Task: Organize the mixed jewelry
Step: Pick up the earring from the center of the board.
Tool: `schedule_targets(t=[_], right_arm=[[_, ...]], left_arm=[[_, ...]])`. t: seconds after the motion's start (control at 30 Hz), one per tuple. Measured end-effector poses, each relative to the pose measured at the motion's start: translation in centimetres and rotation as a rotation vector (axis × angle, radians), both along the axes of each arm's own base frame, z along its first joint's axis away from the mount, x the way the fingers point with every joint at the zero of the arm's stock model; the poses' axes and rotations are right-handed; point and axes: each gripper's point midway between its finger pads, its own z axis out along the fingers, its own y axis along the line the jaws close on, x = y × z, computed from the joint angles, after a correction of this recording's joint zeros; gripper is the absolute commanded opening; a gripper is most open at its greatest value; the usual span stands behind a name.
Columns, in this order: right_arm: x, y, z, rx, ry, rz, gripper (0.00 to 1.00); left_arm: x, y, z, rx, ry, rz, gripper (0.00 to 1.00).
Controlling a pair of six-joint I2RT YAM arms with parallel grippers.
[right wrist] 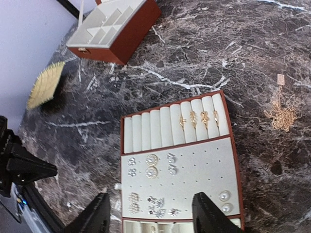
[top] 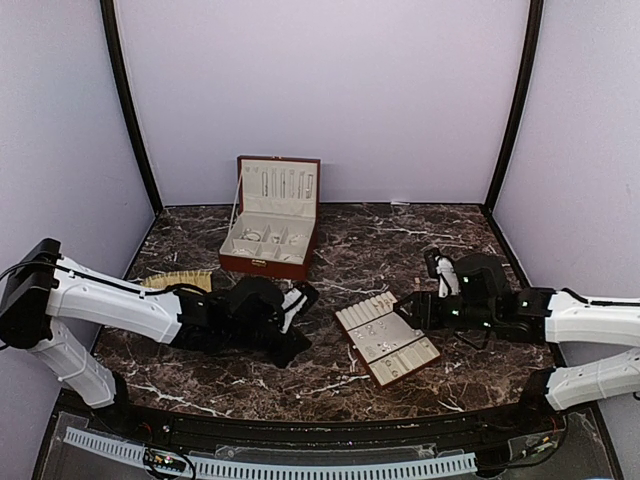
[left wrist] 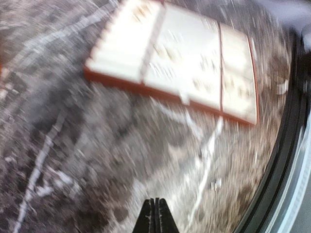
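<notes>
The cream slotted tray (top: 385, 340) with a brown rim lies at the table's middle. In the right wrist view, the tray (right wrist: 218, 160) holds gold rings (right wrist: 199, 118) in its roll slots, and stud earrings (right wrist: 151, 166) and pearl studs (right wrist: 224, 196) on its pad. A gold chain (right wrist: 281, 116) lies loose on the marble to the tray's right. My right gripper (right wrist: 150, 213) is open and empty over the tray's near end. My left gripper (left wrist: 156, 201) is shut with nothing visible in it, above bare marble left of the tray (left wrist: 175, 58). That view is motion-blurred. A tiny silvery piece (left wrist: 215, 183) lies near it. A bangle-like hoop shows in the open jewelry box.
The open red-brown jewelry box (top: 270, 225) stands at the back centre and also shows in the right wrist view (right wrist: 114, 29). The woven straw-coloured mat (top: 180, 281) lies at the left, behind my left arm. The table's dark front rail (left wrist: 286, 160) runs close to my left gripper.
</notes>
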Motion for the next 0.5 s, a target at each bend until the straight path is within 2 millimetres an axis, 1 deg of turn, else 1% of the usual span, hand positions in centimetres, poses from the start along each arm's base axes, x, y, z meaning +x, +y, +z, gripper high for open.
schedule_targets(t=[0.07,0.1,0.13,0.2,0.37,0.4,0.5], right_arm=[[-0.1,0.4,0.8,0.052,-0.018,0.006,0.75],[-0.1,0.6,1.3,0.079,-0.026,0.011,0.75],[-0.3,0.9,1.9,0.112,-0.036,0.023,0.78],[-0.5,1.6,3.1,0.180,-0.058,0.047,0.81],[-1.5,3.6,6.2,0.357,-0.094,0.145,0.82],[-1.6,3.7,6.3,0.367,-0.096,0.151,0.82],[-2.5,4.6,7.8,0.439,-0.114,0.209,0.81]], left_arm=[[1.9,-0.6,1.7,-0.097,-0.002,0.075,0.00],[2.6,-0.9,2.6,-0.147,-0.002,0.103,0.00],[3.2,-1.3,3.4,-0.196,0.002,0.124,0.00],[3.8,-2.2,5.0,-0.293,0.023,0.150,0.00],[4.5,-4.0,8.8,-0.516,0.096,0.173,0.00],[4.4,-4.3,9.5,-0.550,0.112,0.169,0.00],[4.0,-4.9,10.8,-0.626,0.163,0.150,0.00]])
